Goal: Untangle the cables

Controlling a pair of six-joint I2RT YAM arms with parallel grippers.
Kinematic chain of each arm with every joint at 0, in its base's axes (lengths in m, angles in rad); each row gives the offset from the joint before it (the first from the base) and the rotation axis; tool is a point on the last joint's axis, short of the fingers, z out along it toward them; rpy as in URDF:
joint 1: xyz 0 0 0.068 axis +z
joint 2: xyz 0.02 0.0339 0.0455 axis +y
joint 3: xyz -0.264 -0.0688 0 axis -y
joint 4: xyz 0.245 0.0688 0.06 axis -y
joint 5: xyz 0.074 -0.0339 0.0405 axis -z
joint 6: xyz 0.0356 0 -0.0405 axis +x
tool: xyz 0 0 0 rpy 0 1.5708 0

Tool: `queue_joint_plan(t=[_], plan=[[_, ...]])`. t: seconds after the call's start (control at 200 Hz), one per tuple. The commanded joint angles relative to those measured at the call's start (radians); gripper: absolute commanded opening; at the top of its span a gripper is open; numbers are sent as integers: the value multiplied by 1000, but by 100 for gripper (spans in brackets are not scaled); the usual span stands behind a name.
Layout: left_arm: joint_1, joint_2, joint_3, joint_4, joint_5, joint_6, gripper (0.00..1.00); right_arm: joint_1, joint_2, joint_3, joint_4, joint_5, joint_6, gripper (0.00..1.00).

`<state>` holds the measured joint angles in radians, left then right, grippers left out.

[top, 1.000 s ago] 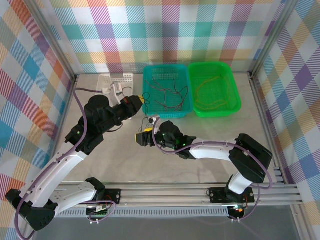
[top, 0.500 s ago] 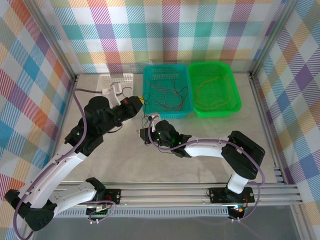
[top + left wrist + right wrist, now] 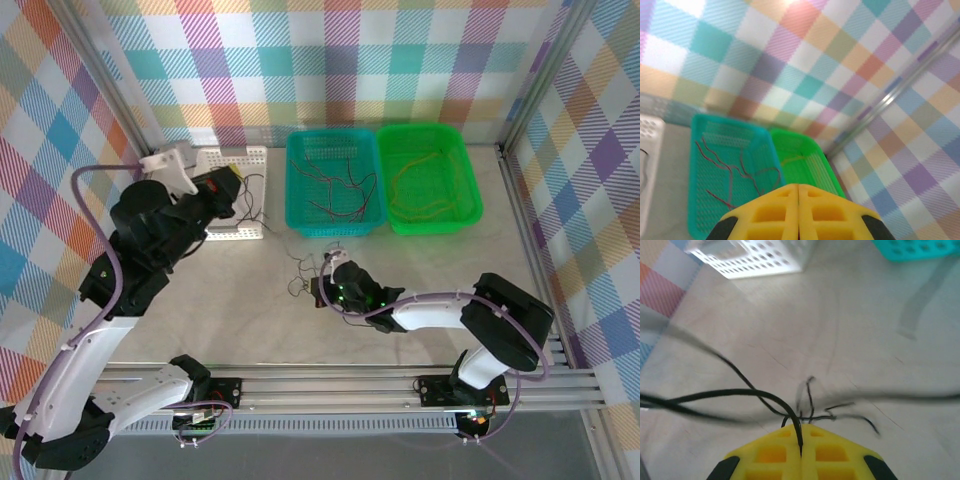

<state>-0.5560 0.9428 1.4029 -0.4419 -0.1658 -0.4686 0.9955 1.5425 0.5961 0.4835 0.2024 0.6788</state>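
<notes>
A small tangle of thin black cables [image 3: 303, 268] lies on the table in front of the baskets. My right gripper [image 3: 318, 290] sits low beside it, shut on one black cable [image 3: 740, 392] that enters the seam between the yellow fingers [image 3: 770, 452]; other strands [image 3: 840, 412] spread just beyond the tip. My left gripper [image 3: 233, 175] is raised over the white basket [image 3: 235, 160], jaws shut, and a thin black cable [image 3: 262, 200] runs from its tip down into that basket. In the left wrist view the left gripper [image 3: 798, 187] shows its jaws pressed together.
The teal basket [image 3: 290, 180] holds several red and dark cables [image 3: 335, 190]. The green basket [image 3: 470, 190] next to it holds yellow-orange cables [image 3: 425, 190]. Checked walls and aluminium posts surround the table on three sides.
The left arm swung up and left, from the teal basket's corner to above the white basket. The right gripper closed on a black cable and shifted slightly right and nearer.
</notes>
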Motion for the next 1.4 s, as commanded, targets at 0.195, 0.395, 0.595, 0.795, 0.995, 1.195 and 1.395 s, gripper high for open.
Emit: queue_joint_plan(t=[0.195, 0.395, 0.595, 0.795, 0.995, 1.195, 1.395], plan=[[167, 78, 88, -14, -72, 148, 0, -101, -255, -166, -95, 73, 37, 0], [299, 178, 116, 42, 2, 113, 0, -118, -509, -138, -298, 91, -51, 0], [385, 294, 283, 41, 59, 93, 0, -119, -685, -79, -434, 40, -125, 0], [385, 368, 497, 12, 32, 150, 0, -118, -732, -40, -479, -13, -151, 0], [386, 457, 619, 7, 31, 181, 0, -118, -729, 8, -499, -60, -182, 0], [386, 558, 672, 22, 51, 185, 0, -118, -728, 60, -523, -113, -202, 0], [392, 676, 672, 49, 51, 205, 0, -116, -726, 130, -558, -192, -218, 0]])
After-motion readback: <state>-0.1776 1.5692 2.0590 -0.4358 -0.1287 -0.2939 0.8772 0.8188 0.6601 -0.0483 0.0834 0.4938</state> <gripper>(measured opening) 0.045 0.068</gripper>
